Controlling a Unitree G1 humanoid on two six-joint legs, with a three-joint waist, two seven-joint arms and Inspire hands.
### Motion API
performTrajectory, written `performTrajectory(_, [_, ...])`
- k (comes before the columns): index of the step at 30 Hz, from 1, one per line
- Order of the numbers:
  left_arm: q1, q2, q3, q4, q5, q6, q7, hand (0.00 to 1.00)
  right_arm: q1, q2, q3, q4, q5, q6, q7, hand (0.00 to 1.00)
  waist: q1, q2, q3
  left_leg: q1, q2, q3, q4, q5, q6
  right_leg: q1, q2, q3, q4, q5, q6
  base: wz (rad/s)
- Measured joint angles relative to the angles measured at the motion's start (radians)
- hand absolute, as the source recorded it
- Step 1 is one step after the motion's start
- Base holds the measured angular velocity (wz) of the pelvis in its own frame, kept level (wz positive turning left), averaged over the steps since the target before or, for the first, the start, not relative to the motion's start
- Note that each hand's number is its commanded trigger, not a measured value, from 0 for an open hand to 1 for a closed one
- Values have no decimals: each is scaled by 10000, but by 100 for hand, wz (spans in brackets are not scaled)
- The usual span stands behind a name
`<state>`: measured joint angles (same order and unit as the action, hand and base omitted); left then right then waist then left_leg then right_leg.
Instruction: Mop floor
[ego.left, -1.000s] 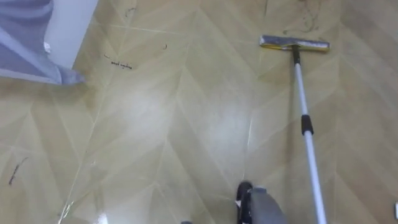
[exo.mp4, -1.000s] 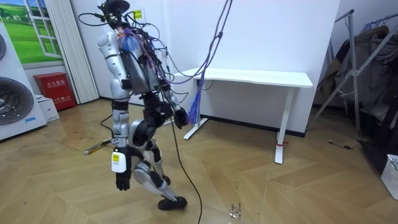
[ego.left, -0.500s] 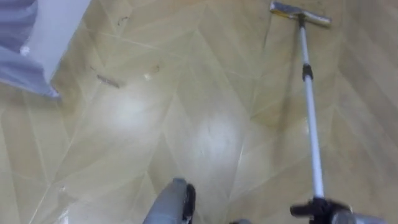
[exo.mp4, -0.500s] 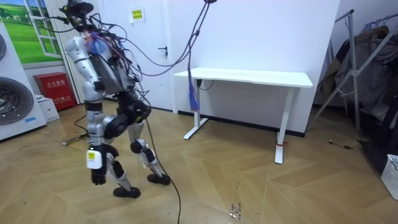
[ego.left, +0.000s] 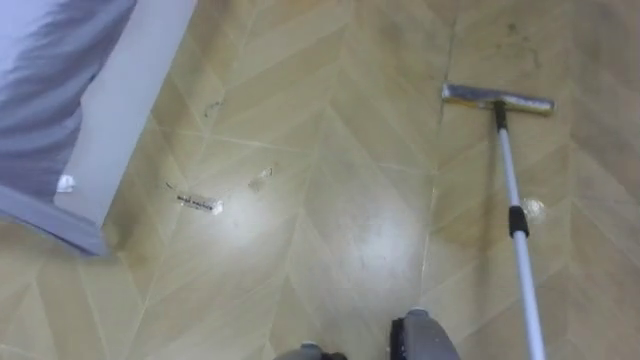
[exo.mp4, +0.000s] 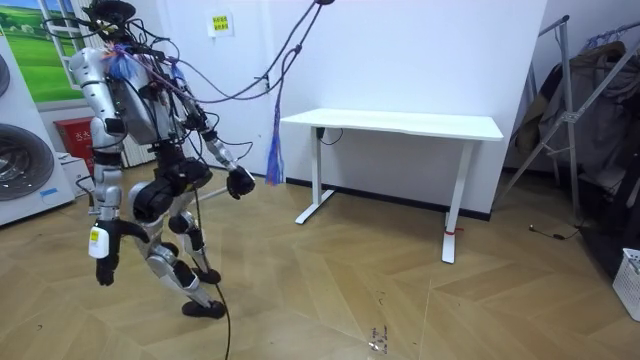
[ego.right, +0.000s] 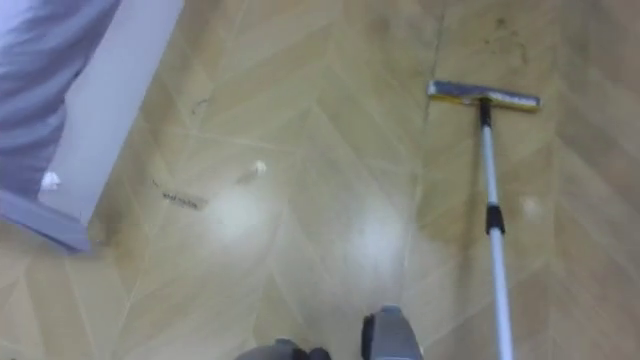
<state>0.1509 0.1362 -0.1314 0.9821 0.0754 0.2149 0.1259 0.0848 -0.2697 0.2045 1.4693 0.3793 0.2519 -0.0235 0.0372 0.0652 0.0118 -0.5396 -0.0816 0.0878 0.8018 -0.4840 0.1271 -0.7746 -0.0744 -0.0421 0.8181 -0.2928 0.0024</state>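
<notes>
A flat mop lies on the wooden floor ahead of me. Its grey and yellow head (ego.left: 497, 98) sits at the upper right, and its white pole (ego.left: 515, 225) runs down to the bottom edge at the lower right; the same head (ego.right: 484, 95) shows in the right eye view. In the room view I stand mid-stride, left of the white desk. My left hand (exo.mp4: 103, 270) hangs low at my side with relaxed fingers. My right hand (exo.mp4: 240, 182) is held out toward the room view's right at hip height, a dark shape.
A white panel (ego.left: 120, 110) with grey-blue cloth (ego.left: 45, 90) fills the upper left. Small scraps (ego.left: 200, 203) and a crumb (ego.left: 262, 180) lie on the floor. A washing machine (exo.mp4: 25, 160), a red box (exo.mp4: 85, 140), the desk (exo.mp4: 400, 125) and a rack (exo.mp4: 590, 100) stand around.
I have walked toward the room view's left, away from the desk. The eye view shifted with me, and the mop head now lies farther ahead of the floor scraps.
</notes>
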Motion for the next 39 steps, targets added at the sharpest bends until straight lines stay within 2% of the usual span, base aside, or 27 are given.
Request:
performTrajectory(2, [46, 26, -2, 117, -66, 188, 2, 0, -313, 3, -38, -83, -160, 196, -114, 100, -11, 12, 2, 303, 186, -150, 235, -322, -253, 366, 75, -194, 180, -195, -219, -9])
performTrajectory(3, [22, 77, -1, 112, -220, 204, 30, 0, -800, -31, -136, -2, -294, 324, -213, 100, 0, -61, 26, 222, 279, -97, 876, -364, -364, 394, 63, -303, 516, -465, -309, 7])
performTrajectory(5, [-3, 110, -100, -5, -559, 206, 244, 0, -2065, -313, -291, 169, -535, 376, -529, 100, 241, -187, 89, -636, 768, 176, 3278, 283, -1082, 419, 338, -223, 1253, -1028, -538, -17])
performTrajectory(7, [42, 165, -111, -221, -932, 201, 359, 0, -3068, -620, -183, -5, -421, 311, -554, 100, 554, -387, 155, -1278, 927, 119, 4526, 919, -1252, 434, 497, -58, 1629, -1325, -754, -33])
performTrajectory(8, [45, 203, -112, -299, -1067, 169, 397, 0, -3376, -696, -70, -103, -284, 270, -558, 100, 581, -452, 158, -1533, 919, 66, 4584, 892, -1258, 434, 509, -40, 1701, -1425, -757, 0])
performTrajectory(9, [41, 317, -112, -528, -1138, 144, 410, 0, -3814, -794, 87, -377, 17, 148, -569, 100, 668, -619, 170, -2130, 938, 50, 4340, 865, -1218, 467, 578, 25, 1764, -1563, -701, 5])
performTrajectory(10, [74, 403, -101, -701, -1131, 96, 447, 0, -4158, -821, 93, -550, 317, 71, -518, 100, 958, -859, 249, -2533, 999, 60, 3496, 870, -1225, 606, 577, 62, 1683, -1572, -674, -5])
performTrajectory(11, [118, 418, -100, -716, -1128, 60, 456, 0, -4336, -818, 91, -604, 493, 64, -443, 100, 1077, -927, 245, -2660, 1038, 42, 2810, 886, -1250, 716, 580, 63, 1580, -1581, -686, -20])
performTrajectory(12, [254, 422, -100, -825, -1142, 31, 444, 0, -4509, -808, 84, -751, 799, -6, -260, 100, 1149, -962, 211, -2776, 1046, -86, 1265, 1093, -1357, 1013, 591, 27, 1293, -1642, -611, -5])
performTrajectory(13, [307, 444, -96, -807, -1179, 15, 385, 0, -4517, -793, 66, -797, 1058, -86, -92, 100, 1138, -986, 150, -2798, 1001, -78, 463, 1938, -1034, 1352, 473, 15, 1059, -1784, -466, 10])
performTrajectory(14, [339, 447, -93, -806, -1167, 29, 361, 0, -4460, -806, 66, -783, 1174, -99, -1, 100, 1090, -1007, 122, -2697, 977, -25, 302, 2170, -928, 1493, 401, -10, 966, -1856, -366, 43])
performTrajectory(15, [363, 443, -81, -802, -1076, 41, 273, 0, -4194, -874, -72, -761, 1371, -136, 128, 100, 926, -992, 101, -2513, 826, 34, 170, 2232, -538, 1709, 274, -97, 758, -1998, -145, 58])
performTrajectory(16, [222, 446, -80, -805, -1023, 34, 134, 0, -3806, -918, -235, -737, 1448, -164, 227, 100, 908, -1022, 82, -2375, 652, 98, 37, 2189, -301, 1889, 66, -114, 612, -2048, -53, 54])
performTrajectory(18, [48, 425, -90, -796, -906, 21, -63, 0, -3132, -976, -230, -555, 1510, -351, 372, 100, 762, -945, 63, -2145, 392, 226, -41, 1964, -44, 2055, -151, -108, 767, -2029, -10, 37])
performTrajectory(20, [-39, 417, -32, -769, -686, -126, -105, 0, -2369, -991, -200, -227, 1272, -413, 389, 100, 753, -854, 32, -1907, 151, 343, -50, 1689, 156, 2017, -334, 88, 1417, -1803, 357, 22])
performTrajectory(21, [-11, 379, -18, -771, -597, -203, -105, 0, -1761, -1017, -200, -95, 1180, -414, 354, 100, 708, -664, -16, -1731, 13, 372, 2, 1471, 259, 1957, -460, 128, 1921, -1550, 481, 17])
performTrajectory(22, [7, 345, -24, -773, -591, -215, -103, 0, -1246, -986, -208, 90, 1107, -410, 223, 100, 594, -430, -11, -1514, -111, 328, 3, 1242, 362, 1812, -486, 271, 2449, -1166, 513, 19])
performTrajectory(23, [44, 345, -25, -767, -591, -230, -101, 0, -800, -906, -238, 135, 1017, -401, 85, 100, 459, -228, -68, -1383, -205, 261, -11, 1055, 439, 1521, -464, 482, 3042, -685, 535, 10])
performTrajectory(24, [51, 347, -43, -758, -605, -225, -94, 0, -617, -853, -299, 130, 960, -401, 47, 100, 396, -147, -96, -1367, -223, 223, -6, 982, 464, 1316, -428, 558, 3325, -555, 516, -12])
performTrajectory(27, [78, 329, -135, -747, -604, -223, -76, 0, -303, -593, -304, 110, 856, -408, -120, 100, 178, 157, -21, -1202, -236, 85, -170, 879, 520, 18, -18, 689, 3367, -710, 500, -24])
performTrajectory(29, [100, 321, -130, -797, -613, -240, -45, 0, -191, -350, -301, 83, 845, -412, -300, 100, 134, 122, -7, -938, -235, 87, -386, 809, 482, -491, 240, 602, 2165, -695, 463, -17])
performTrajectory(31, [163, 278, -109, -766, -604, -196, 18, 0, -215, -163, -333, 56, 757, -303, -347, 100, 125, 35, 30, -562, -237, 86, -389, 502, 380, -767, 309, 320, 244, -261, 75, -2])
performTrajectory(32, [203, 263, -115, -758, -598, -140, 26, 0, -226, -142, -365, 56, 728, -273, -374, 100, 109, 9, 30, -462, -236, 85, -341, 385, 347, -743, 303, 215, -105, -138, 5, 4])
performTrajectory(33, [287, 229, -110, -626, -633, -41, 24, 0, -278, -140, -488, 54, 585, -132, -424, 100, 101, -30, 40, -238, -238, 9, -189, 110, 274, -611, 212, 15, -254, 68, -185, 6])
performTrajectory(36, [373, 253, -65, -328, -673, 265, 35, 0, -817, -221, -710, 34, 399, 125, -599, 100, 241, -28, 10, 138, -89, -202, 361, -435, -123, -162, 146, -441, 211, -136, -471, 4])
performTrajectory(38, [359, 293, -103, -298, -851, 271, 116, 0, -1533, -350, -717, 249, 400, 186, -699, 100, 266, -79, 46, -397, 115, -61, 2093, -161, -720, -113, 181, -437, 831, -425, -532, 12])
performTrajectory(39, [417, 295, -146, -330, -1018, 262, 156, 0, -2157, -539, -717, 297, 276, 291, -709, 100, 368, -171, 76, -907, 332, 30, 3460, 396, -1119, -87, 255, -395, 1246, -756, -600, -14])
